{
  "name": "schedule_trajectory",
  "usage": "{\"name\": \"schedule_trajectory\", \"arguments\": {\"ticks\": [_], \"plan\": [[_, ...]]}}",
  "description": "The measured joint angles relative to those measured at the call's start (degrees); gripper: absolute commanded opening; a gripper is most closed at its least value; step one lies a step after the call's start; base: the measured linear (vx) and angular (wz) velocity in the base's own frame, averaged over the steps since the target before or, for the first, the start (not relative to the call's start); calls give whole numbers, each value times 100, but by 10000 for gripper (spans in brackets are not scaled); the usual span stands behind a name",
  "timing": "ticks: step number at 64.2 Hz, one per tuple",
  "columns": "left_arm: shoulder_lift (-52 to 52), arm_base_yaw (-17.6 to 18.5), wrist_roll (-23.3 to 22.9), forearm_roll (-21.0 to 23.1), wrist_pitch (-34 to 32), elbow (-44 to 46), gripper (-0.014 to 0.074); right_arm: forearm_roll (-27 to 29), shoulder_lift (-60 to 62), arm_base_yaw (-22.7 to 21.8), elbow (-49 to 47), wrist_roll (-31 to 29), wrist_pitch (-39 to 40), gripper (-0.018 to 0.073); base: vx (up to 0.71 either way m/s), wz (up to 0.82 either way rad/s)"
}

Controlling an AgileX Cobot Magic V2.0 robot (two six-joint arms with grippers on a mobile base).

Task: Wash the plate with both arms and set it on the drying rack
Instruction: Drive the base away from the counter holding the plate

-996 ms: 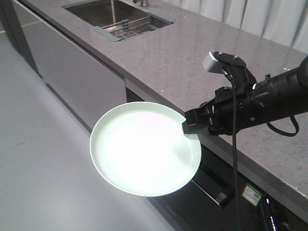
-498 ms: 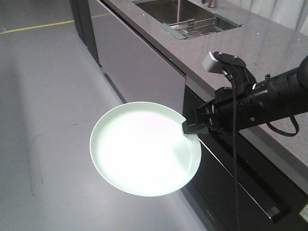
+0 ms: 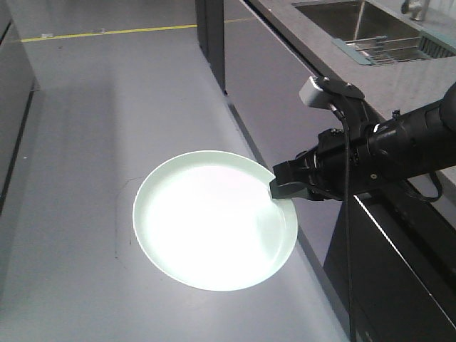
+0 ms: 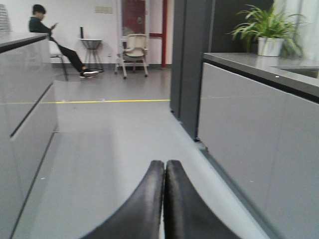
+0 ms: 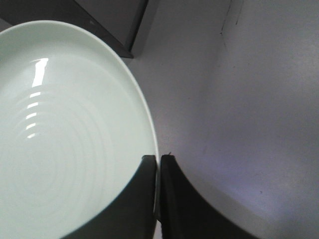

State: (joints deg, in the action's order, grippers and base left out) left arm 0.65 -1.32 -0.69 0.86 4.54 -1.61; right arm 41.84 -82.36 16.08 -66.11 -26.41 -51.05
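Going by the front view first: holding the plate point(image 3: 214, 221) out over the grey floor point(image 3: 71, 142), face up and about level, with the right gripper point(image 3: 275, 191) clamped on the rim at the side nearest the counter point(image 3: 320, 50). Also the only look at the drying rack point(image 3: 388, 48), sitting in the sink point(image 3: 356, 18) way up in the top corner, well apart from the plate. Same view for the right arm point(image 3: 406, 142) and the little grey camera block point(image 3: 313, 91) up near the wrist. Switching to the right wrist camera: much closer on the grip, two black fingers point(image 5: 137, 199) nipping the plate edge, one over the inside face and one outside the rim. Also picks up faint rings and light streaks on the plate, washed out to plain white glare from the front. Left gripper point(image 4: 164, 167) only in its own wrist camera: tips pressed tight together, holding nothing, pointing down an aisle. Only there as well: a seated person point(image 4: 42, 30), a chair point(image 4: 133, 50) and a potted plant point(image 4: 266, 27) on a countertop. Yellow line point(image 4: 99, 101) on the floor in both that one and the front view.
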Motion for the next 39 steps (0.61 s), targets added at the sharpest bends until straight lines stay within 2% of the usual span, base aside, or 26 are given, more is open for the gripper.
{"name": "schedule_trajectory", "arguments": {"ticks": [19,39], "plan": [[0,0,0,0,0,0,-7,0,0,0,0,0,0,-8,-2,35],[0,0,0,0,0,0,-7,0,0,0,0,0,0,-8,2,15]]}}
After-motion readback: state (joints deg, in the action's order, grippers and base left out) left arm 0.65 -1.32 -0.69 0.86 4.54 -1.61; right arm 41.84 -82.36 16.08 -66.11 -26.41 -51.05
